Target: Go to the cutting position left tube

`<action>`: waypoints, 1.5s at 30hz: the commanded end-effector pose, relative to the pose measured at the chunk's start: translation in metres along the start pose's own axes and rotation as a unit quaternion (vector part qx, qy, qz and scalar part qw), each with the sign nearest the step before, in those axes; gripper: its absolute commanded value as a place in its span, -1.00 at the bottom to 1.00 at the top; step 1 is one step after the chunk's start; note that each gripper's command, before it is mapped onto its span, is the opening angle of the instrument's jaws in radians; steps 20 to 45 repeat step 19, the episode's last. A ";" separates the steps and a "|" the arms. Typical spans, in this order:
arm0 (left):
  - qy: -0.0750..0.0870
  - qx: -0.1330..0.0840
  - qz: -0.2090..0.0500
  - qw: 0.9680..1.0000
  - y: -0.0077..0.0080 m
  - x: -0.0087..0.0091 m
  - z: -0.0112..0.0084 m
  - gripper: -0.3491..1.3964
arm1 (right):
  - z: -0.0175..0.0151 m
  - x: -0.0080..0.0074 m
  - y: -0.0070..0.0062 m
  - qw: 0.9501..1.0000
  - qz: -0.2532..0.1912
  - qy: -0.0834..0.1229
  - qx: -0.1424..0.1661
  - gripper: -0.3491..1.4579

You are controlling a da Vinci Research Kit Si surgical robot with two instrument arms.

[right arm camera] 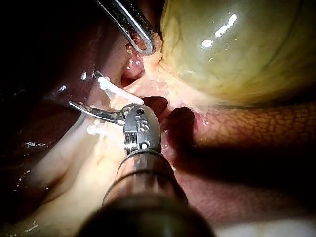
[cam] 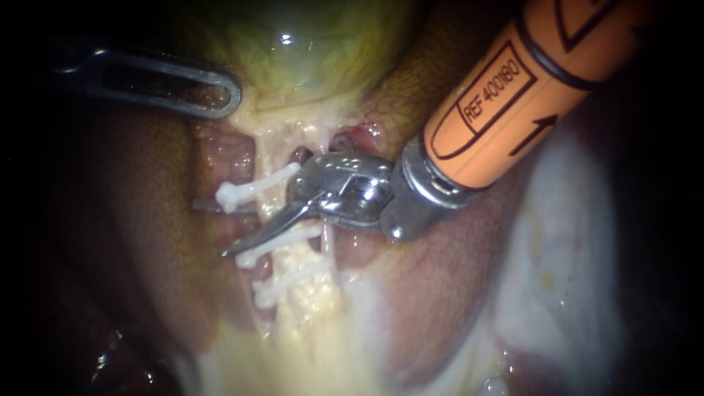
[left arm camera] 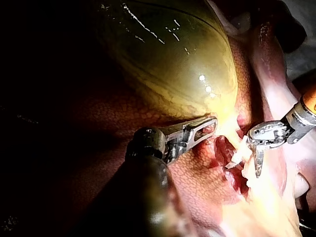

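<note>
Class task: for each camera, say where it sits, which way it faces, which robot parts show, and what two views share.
Endoscope: close above the tissue, facing the clipped tube; left instrument and right instrument both show.
Left wrist: on the left arm, looking along the left instrument toward the gallbladder.
Right wrist: on the right arm, looking along the right instrument at the clips.
Shared: both wrist views show both instruments.

The right instrument (cam: 273,224) shows a polished metal tip and a matt orange shaft; the clips (cam: 253,187) look white plastic; the gallbladder (cam: 315,51) is smooth, wet, glossy.
</note>
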 end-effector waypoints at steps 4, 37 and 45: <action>0.000 0.001 0.000 1.000 0.0000 0.0000 0.0000 -1.00 | 0.0004 0.0004 -0.0005 1.000 0.000 0.000 0.002 0.59; 0.000 0.001 0.000 1.000 0.0000 0.0000 0.0000 -1.00 | 0.0004 0.0002 -0.0004 1.000 0.000 -0.001 0.002 0.61; 0.000 0.001 0.000 1.000 0.0000 0.0000 0.0000 -1.00 | 0.0004 0.0002 -0.0004 1.000 0.000 -0.001 0.002 0.61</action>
